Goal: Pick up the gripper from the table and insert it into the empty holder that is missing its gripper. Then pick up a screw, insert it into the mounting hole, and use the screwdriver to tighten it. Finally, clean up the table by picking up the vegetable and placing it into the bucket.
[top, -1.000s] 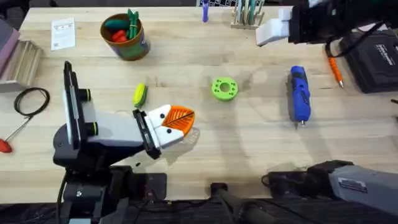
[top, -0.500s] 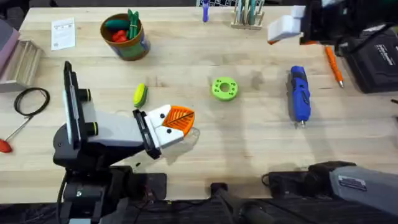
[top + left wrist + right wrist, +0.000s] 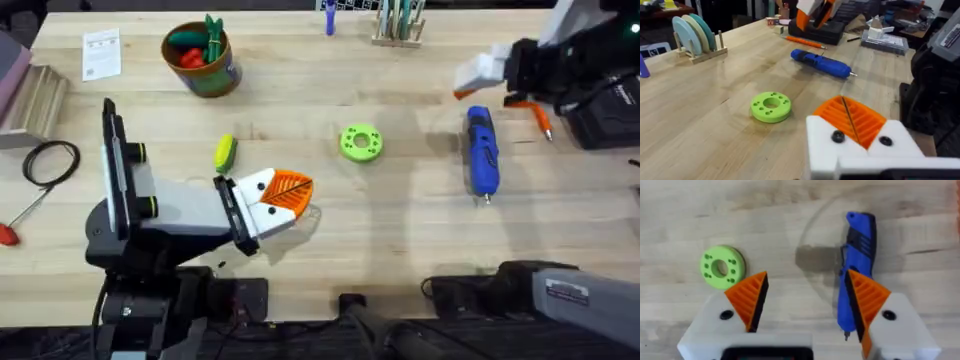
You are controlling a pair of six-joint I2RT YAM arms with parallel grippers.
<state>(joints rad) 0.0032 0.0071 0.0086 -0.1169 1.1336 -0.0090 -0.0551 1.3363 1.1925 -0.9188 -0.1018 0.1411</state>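
Observation:
The blue screwdriver [image 3: 482, 150] lies on the table [image 3: 400, 230] at the right, bit toward the front edge. My right gripper [image 3: 490, 88] hovers open over its far end. In the right wrist view the orange pads [image 3: 867, 292] stand wide apart, with the screwdriver [image 3: 860, 235] below, beside one pad. My left gripper [image 3: 288, 190] hovers near the middle of the table, its orange pads [image 3: 855, 117] shut together. A yellow-green vegetable [image 3: 225, 152] lies just beyond it. The bucket [image 3: 212, 78] stands at back left with vegetables inside. The loose gripper and screw are out of view.
A green ring with holes [image 3: 361, 142] sits mid-table. An orange-handled driver [image 3: 540, 118] and a black case [image 3: 605, 95] are at the far right. At the left edge are a black cable loop [image 3: 50, 160], a red-handled tool [image 3: 10, 232] and a paper card [image 3: 101, 52]. A rack [image 3: 398, 25] stands at the back.
My right gripper has moved right and toward the front, coming down over the screwdriver's far end. The left arm and the objects on the table have stayed put.

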